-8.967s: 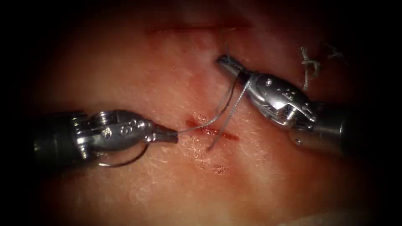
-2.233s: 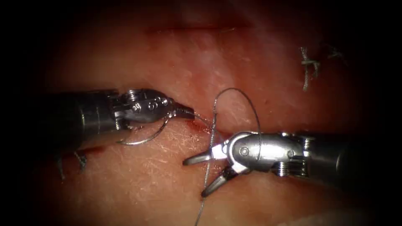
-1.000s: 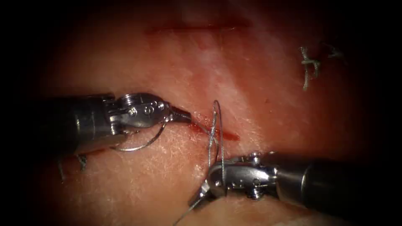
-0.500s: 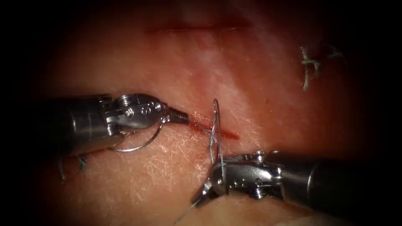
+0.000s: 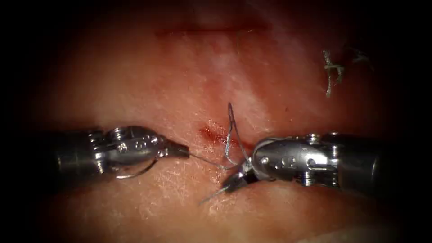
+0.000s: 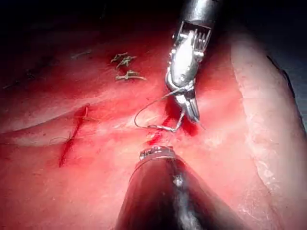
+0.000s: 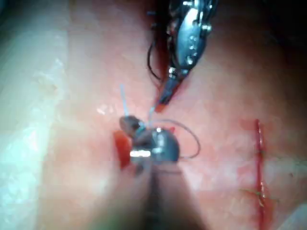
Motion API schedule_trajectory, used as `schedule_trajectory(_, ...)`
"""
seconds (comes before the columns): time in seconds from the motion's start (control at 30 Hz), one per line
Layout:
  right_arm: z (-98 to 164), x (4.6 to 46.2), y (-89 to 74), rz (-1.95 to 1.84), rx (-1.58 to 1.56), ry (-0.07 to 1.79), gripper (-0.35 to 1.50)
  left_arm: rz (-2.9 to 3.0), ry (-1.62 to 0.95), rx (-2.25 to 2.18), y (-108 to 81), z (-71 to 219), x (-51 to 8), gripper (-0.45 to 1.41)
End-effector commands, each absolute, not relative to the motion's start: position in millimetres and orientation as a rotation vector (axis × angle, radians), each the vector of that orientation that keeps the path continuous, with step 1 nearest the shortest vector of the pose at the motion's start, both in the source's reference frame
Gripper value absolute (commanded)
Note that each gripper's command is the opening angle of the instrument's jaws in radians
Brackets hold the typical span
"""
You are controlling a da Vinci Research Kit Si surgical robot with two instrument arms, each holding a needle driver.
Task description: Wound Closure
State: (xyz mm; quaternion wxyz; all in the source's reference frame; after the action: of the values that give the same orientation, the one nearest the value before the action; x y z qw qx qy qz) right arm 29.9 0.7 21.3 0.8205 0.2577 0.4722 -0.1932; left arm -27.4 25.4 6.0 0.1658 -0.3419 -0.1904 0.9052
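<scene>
Two tools, one needle, one thread. Left tool [image 5: 180, 150] at 9 o'clock pinches the thread [image 5: 204, 159]; curved needle [image 5: 135, 172] hangs beneath it, outside the tissue [image 5: 180, 81]. Right tool [image 5: 236, 180] at 3 o'clock clamps the thread's short end beside the cut [image 5: 216, 134], loop around its jaws.

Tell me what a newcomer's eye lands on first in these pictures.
First, the thread standing up in a narrow loop over the red cut at the middle of the tissue. Either side of it lie two steel tools: the left claw, left of the cut, pinches a taut strand with the curved needle hanging beneath it, out of the tissue. The right claw holds the thread just below the cut.
</scene>
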Motion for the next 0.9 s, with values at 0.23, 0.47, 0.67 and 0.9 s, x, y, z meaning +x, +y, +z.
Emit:
schedule_trajectory(0.23, 20.5, 29.0, 3.8, -0.315, 0.541, 1.037, -0.35, 2.600, -0.546, -0.960, 21.5, 5.5, -27.1, -0.45)
schedule_trajectory(0.47, 21.9, 28.6, 5.7, -0.276, 0.533, 1.042, -0.35, 2.616, -0.555, -0.954, 17.8, 3.3, -26.7, -0.45)
schedule_trajectory(0.67, 23.3, 28.3, 7.7, -0.244, 0.521, 1.029, -0.35, 2.636, -0.554, -0.936, 13.5, 1.8, -26.4, -0.45)
schedule_trajectory(0.9, 25.4, 29.0, 9.2, -0.201, 0.494, 1.009, -0.35, 2.642, -0.562, -0.933, 11.1, 0.2, -25.7, -0.45)
